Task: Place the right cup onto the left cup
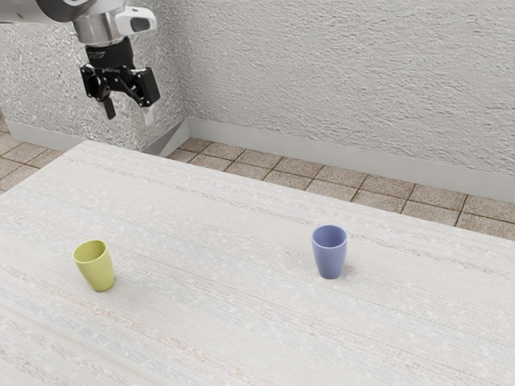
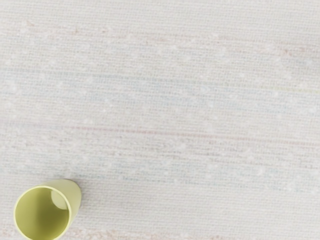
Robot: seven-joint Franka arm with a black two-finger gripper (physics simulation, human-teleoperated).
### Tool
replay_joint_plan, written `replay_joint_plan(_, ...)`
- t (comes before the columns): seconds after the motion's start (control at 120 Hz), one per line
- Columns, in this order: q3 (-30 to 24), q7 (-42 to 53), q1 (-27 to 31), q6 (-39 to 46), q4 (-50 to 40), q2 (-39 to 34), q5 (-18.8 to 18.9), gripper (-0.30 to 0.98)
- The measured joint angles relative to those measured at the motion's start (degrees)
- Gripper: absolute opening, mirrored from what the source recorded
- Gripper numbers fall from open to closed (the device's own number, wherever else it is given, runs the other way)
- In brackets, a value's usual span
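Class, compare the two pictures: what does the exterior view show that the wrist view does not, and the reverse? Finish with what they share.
Exterior view: the blue cup, the arm with its open end effector, the rough wall and the tiled floor.

Wrist view: the pale inner base of the yellow cup, seen from above.

Both: the yellow cup's rim and outer side, and the streaked tabletop it stands on.

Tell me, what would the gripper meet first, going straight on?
Pointing down, the gripper would probably meet the tabletop; the yellow cup looks off to one side, though depth is unclear.
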Motion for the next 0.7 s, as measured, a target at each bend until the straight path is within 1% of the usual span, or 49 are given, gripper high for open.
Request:
replay_joint_plan(0.225, -0.27, 0.28, 0.03, 0.33, 0.34, 0.14, -0.35, 0.66)
replay_joint_plan(0.333, -0.4, 0.42, -0.31, 0.43, 1.0, 1.62, -0.36, 0.66)
replay_joint_plan(0.6, -1.55, 0.67, -2.8, 1.43, 6.35, 10.83, -0.68, 0.66)
replay_joint_plan(0.7, -1.8, 0.72, -3.93, 2.2, 9.64, 15.15, -0.78, 0.66)
